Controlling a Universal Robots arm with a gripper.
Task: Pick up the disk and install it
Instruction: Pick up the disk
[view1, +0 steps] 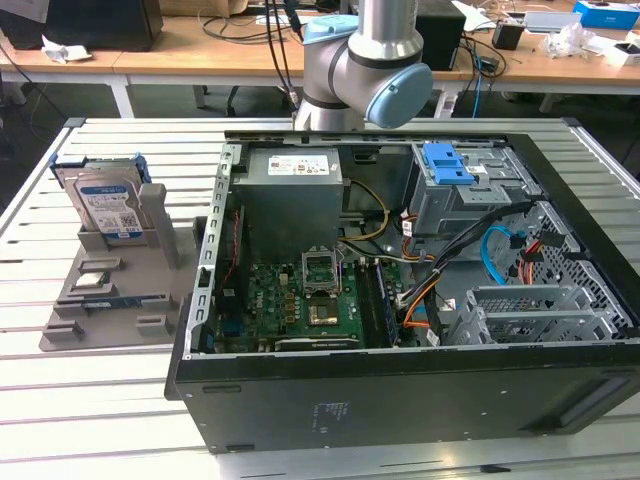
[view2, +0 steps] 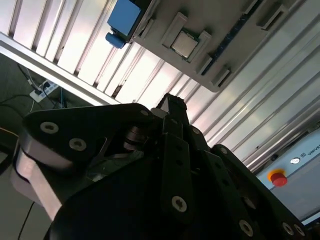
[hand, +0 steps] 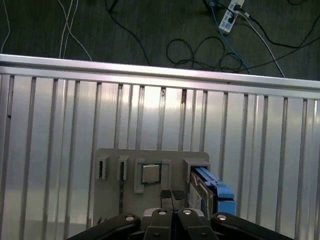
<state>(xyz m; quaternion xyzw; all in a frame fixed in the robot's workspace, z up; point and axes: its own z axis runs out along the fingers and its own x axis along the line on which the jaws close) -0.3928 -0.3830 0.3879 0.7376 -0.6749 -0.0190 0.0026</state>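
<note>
1. Across the slatted metal table (view1: 60, 420), an open computer case (view1: 400, 400) lies on its side with its boards and drive cages facing up. I judge it is laid this way so that parts can be lowered in from above.
2. Behind the case, the robot arm (view1: 365, 60) rises at the far edge of the table.
3. On the exterior view's left of the case, a grey fixture (view1: 110, 300) rests on the slats. Its slots keep each part in a known pose.
4. At the fixture's far end, the disk (view1: 105, 205) stands upright on its edge in a slot. Its label faces the camera and its blue rail bracket frames it. Standing it up probably leaves its flat faces free for a pinch from above. It is not yet picked up and sits well apart from the case's cages.
5. Above the fixture, the gripper (hand: 171, 194) hangs with its fingers pressed together, holding nothing and touching nothing. In the first wrist view the disk (hand: 210, 187) sits just beside the fingertips, offset to one side and below them.
6. Near the disk, a small square chip (hand: 151, 173) sits in its own pocket in the fixture, almost directly under the fingertips.
</note>
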